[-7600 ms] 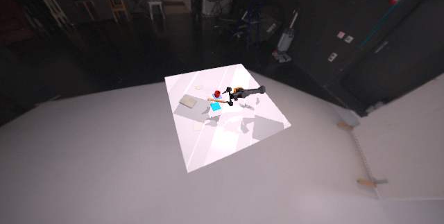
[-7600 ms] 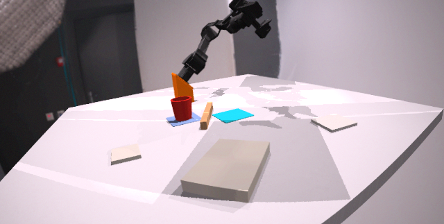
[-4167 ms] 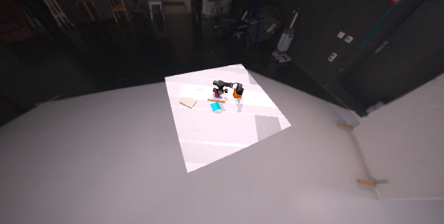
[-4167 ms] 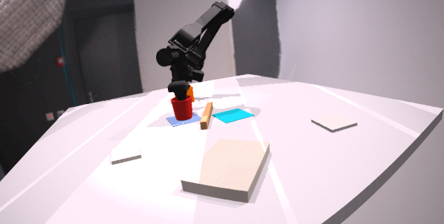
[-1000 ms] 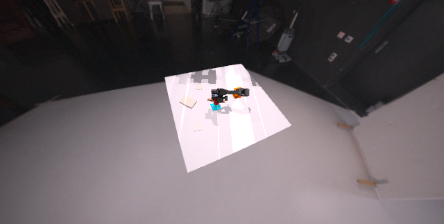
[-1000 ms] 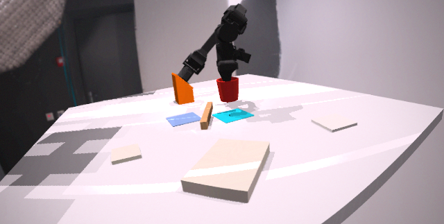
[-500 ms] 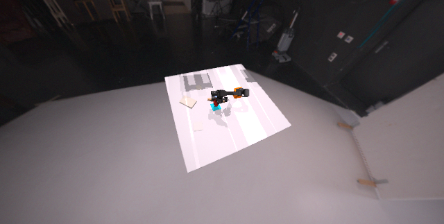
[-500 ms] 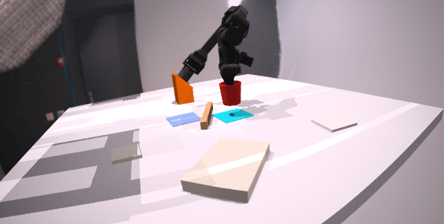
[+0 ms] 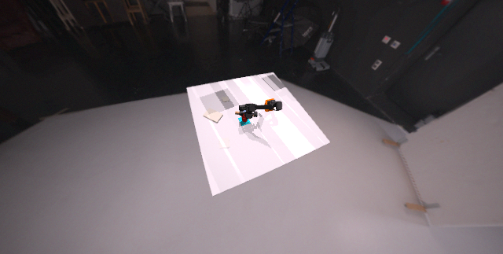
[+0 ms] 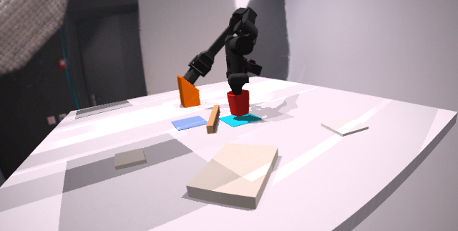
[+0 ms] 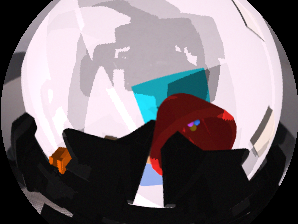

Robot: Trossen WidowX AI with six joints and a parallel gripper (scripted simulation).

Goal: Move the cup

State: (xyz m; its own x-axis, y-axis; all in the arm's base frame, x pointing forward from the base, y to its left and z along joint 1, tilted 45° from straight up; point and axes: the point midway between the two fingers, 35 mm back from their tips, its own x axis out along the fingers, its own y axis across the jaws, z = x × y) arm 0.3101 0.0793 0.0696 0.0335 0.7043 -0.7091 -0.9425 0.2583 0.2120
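The red cup (image 9: pixel 244 119) (image 10: pixel 238 103) (image 11: pixel 167 112) is upright or nearly so, over the cyan pad (image 10: pixel 232 122) (image 11: pixel 145 100). Its base looks very close to the pad; whether it touches is unclear. Marbles (image 11: pixel 193 125) in purple, blue and olive show inside the cup in the wrist view. My gripper (image 10: pixel 237 91) (image 11: pixel 158 124) is shut on the cup's wall, with one finger inside the rim. The blue pad (image 10: pixel 187 122) (image 11: pixel 151 178) lies on the other side of the wooden bar and bears nothing.
The wooden bar (image 10: pixel 212 120) lies between the two pads. An orange wedge-shaped block (image 10: pixel 189 93) (image 9: pixel 269 104) (image 11: pixel 60 160) stands by the arm's base. A large beige slab (image 10: pixel 236 166) (image 9: pixel 213 115), a small slab (image 10: pixel 130 158) and a thin slab (image 10: pixel 344 126) lie farther out.
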